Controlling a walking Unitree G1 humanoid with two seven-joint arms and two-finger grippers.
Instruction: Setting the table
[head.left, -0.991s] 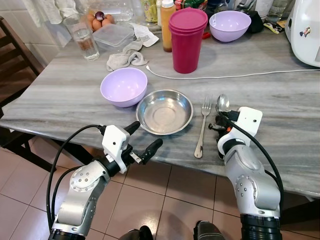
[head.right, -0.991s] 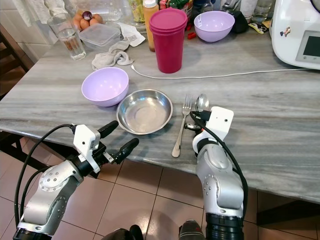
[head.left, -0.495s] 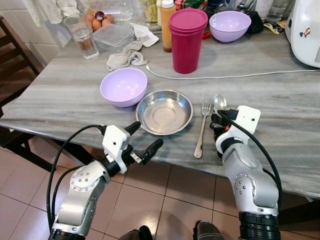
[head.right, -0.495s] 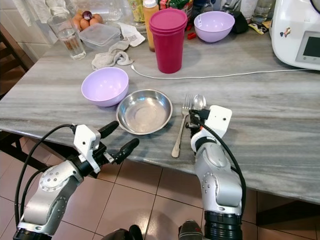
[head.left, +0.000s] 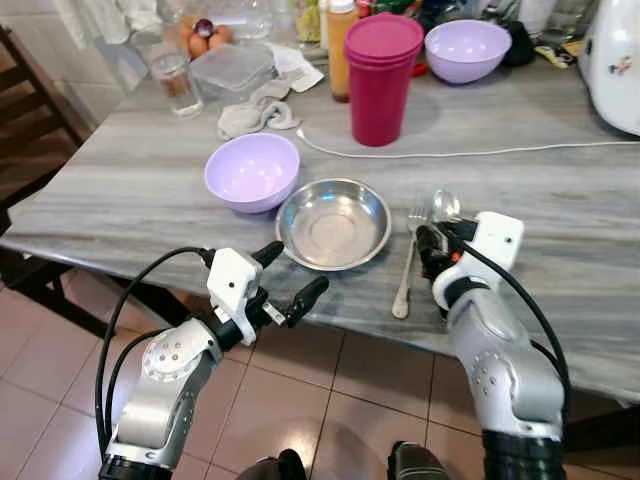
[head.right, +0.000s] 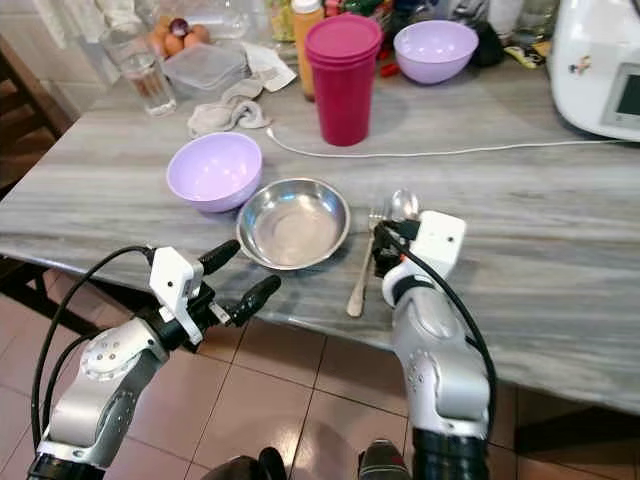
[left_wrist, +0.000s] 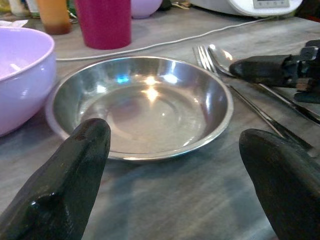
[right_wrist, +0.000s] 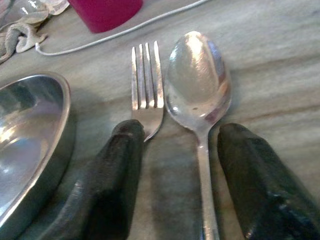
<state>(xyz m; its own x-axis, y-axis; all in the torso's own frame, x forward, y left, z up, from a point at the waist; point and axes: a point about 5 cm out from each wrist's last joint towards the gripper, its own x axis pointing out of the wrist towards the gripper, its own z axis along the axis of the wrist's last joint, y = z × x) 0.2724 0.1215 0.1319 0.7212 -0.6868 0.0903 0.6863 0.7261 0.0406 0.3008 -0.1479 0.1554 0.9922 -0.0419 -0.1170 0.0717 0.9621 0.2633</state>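
A: Where is the cutlery compared to the round shallow steel dish (head.left: 333, 222)?

B: The steel fork (head.left: 408, 264) lies just to the right of the dish, and the steel spoon (head.left: 444, 207) lies just beside the fork, on the far side from the dish. Both are flat on the grey streaked worktop (head.left: 120, 190) with their heads pointing away from the robot, I think so that a seated person can take them by the handles.

A: And what does the right gripper (right_wrist: 177, 177) do?

B: It is low over the spoon handle. Its two black fingers are apart and the handle passes between them without being pinched, so it holds nothing. One finger (right_wrist: 112, 170) touches the edge of the fork head.

A: The left gripper (head.left: 290, 279)?

B: It hovers in front of the dish, off the worktop edge, fingers spread wide and empty. The pale purple plastic bowl (head.left: 251, 172) stands behind the dish to the left, almost touching it.
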